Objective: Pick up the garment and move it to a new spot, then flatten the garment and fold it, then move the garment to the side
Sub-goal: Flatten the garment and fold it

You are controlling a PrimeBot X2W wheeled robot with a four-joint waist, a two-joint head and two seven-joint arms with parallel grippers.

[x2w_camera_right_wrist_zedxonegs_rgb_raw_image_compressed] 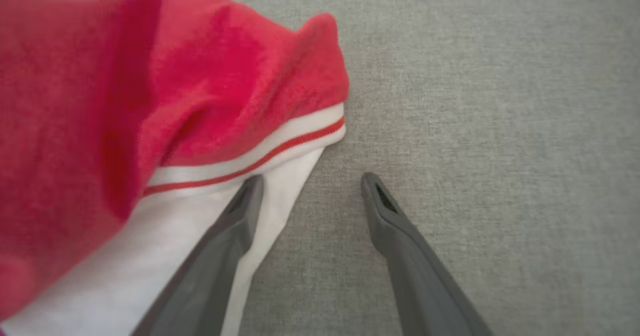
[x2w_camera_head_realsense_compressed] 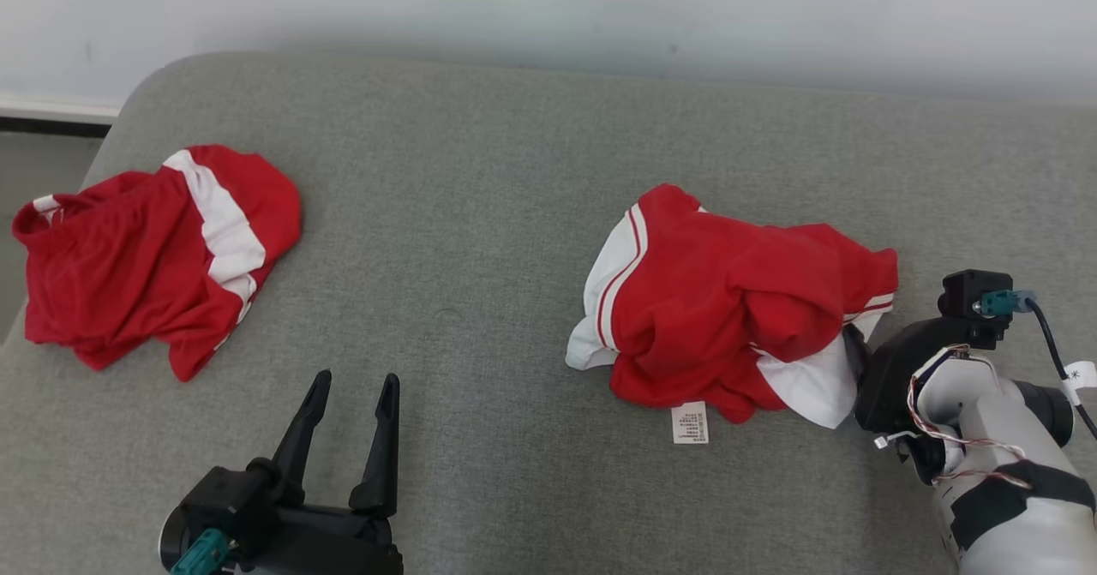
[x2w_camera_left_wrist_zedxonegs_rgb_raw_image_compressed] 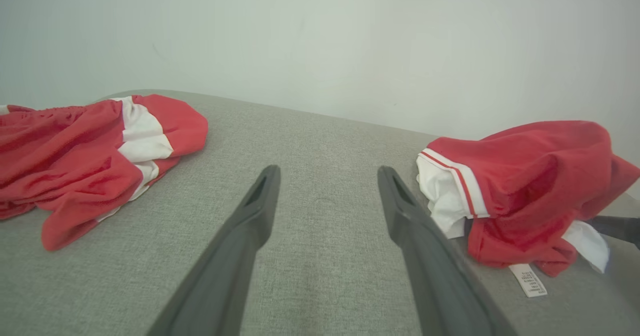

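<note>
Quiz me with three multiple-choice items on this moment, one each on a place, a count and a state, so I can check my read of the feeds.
1. The left gripper is: A) over bare cushion between the left garment and right garment; B) gripping cloth; C) at the wall.
2. Red-and-white garments on the cushion: A) one; B) two; C) three.
3. The jaws of the right gripper are: A) shut on cloth; B) shut, empty; C) open.
Answers: A, grey fabric shows between its jaws; B, one heap lies each side; C, a gap shows between them beside the right garment's white edge.
</note>
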